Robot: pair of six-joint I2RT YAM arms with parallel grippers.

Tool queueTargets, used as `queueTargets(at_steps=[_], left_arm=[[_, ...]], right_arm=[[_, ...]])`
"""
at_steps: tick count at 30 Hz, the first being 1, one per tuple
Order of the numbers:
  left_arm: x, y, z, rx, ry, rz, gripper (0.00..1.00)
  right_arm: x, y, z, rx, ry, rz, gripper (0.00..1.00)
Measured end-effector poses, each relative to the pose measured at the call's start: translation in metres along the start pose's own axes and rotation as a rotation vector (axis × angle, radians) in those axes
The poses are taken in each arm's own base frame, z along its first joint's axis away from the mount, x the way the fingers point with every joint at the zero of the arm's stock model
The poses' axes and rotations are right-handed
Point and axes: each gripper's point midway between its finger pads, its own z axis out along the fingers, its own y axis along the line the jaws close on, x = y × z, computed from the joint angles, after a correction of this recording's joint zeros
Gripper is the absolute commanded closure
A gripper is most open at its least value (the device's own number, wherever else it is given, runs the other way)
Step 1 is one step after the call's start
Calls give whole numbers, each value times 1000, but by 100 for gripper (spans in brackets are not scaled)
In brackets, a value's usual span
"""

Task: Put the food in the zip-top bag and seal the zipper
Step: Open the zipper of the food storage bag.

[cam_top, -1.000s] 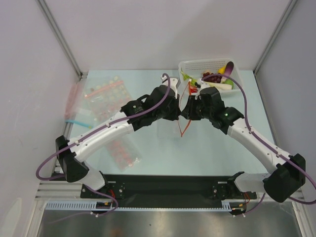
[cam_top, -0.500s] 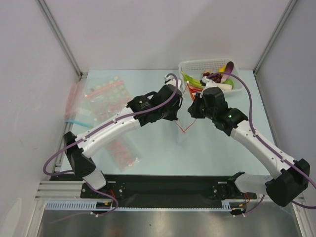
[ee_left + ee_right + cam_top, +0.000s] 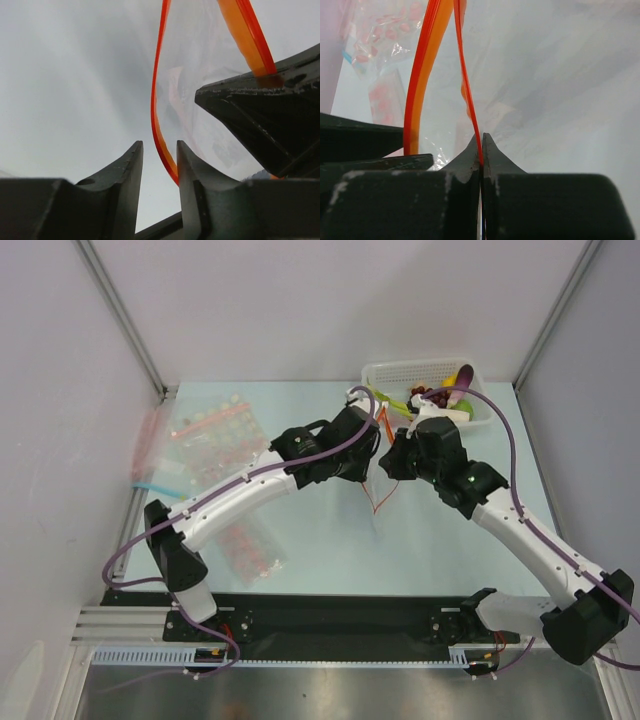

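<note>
The clear zip-top bag hangs above the table between my two grippers, its mouth open. Its red-orange zipper forms a loop, also seen in the left wrist view and the right wrist view. My right gripper is shut on one zipper strip. My left gripper is open, with the other strip passing between its fingers against the right finger. The dark grapes and the green scallion lie in the white basket just behind the grippers.
Clear bags printed with pink-red dots lie on the left of the table, another nearer the front. A bag with a blue strip lies at the left edge. A yellow fruit sits in the basket. Frame posts stand at both back corners.
Both grippers have stayed about where they were, with the bag still between them. The left arm has stretched out farther, and the zipper loop now hangs more to the right.
</note>
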Motion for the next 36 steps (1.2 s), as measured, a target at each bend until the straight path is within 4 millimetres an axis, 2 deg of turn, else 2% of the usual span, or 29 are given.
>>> queueTargets(at_steps=[6,11,14,15,17,18,20,27,28,30,31,36], left_arm=[[0,-2,6,-4,6,2,52],[-5,-5,8,-3,-3,-2,53],[-4,-5,10,-7,0,-4,73],[-4,-5,11,-9,1,-5,87],[-4,-5,13,-14,6,-4,98],[-5,-5,13,-17,6,-2,100],[-8,-3,13,-33,7,7,100],[-23,10,-3,-105,-4,32,100],[-25,12,-7,-116,-9,34,100],[-30,19,-15,-146,-19,42,100],[-31,22,-18,-161,-21,46,100],[-29,38,-27,-234,-9,68,100]], right_arm=[[0,6,-3,-33,2,-2,100],[-2,10,-6,-54,-6,-2,100],[-1,10,-7,-61,-4,-1,100],[-1,10,-7,-60,-4,0,100],[0,9,-7,-58,-4,3,95],[-1,8,-8,-54,-5,7,92],[-1,5,-8,-45,-5,17,82],[-2,-24,-8,64,-8,44,77],[-2,-28,-8,81,-6,49,70],[0,-36,-6,108,4,58,66],[1,-39,-5,117,9,61,60],[6,-51,2,154,35,77,55]])
